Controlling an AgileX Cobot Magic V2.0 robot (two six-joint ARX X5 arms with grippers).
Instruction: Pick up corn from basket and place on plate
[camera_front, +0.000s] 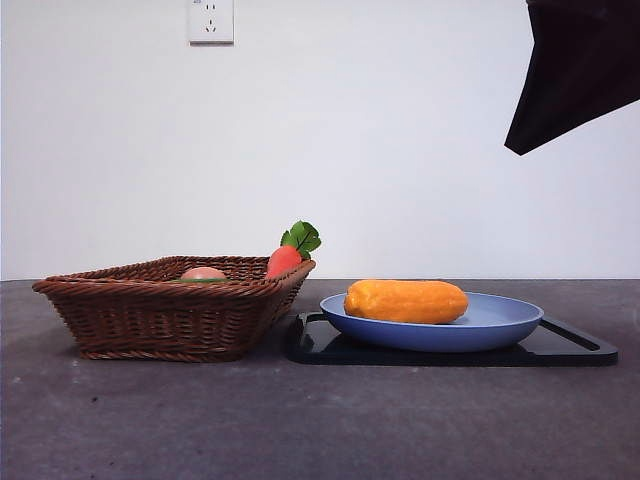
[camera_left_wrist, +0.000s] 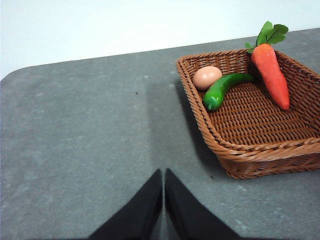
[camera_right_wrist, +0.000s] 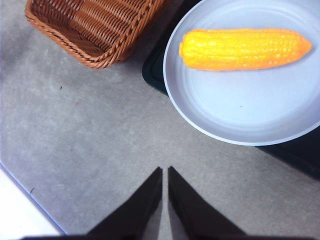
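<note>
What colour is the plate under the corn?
Light blue plate, clearest in the front view.

Rear wall (camera_front: 400, 150): plain white, matt, unmarked, meeting the table along a straight level line. One white wall socket (camera_front: 211, 21) is mounted high on it, cut off by the upper frame edge in the front view. Table surface (camera_front: 320, 420): dark grey, mottled with lighter patches and a few small dark specks; the left wrist view shows a rounded far corner. In the right wrist view the near table edge appears as a thin blue line with a pale area beyond. Lighting: even and diffuse, with soft shadows on the grey surface
</note>
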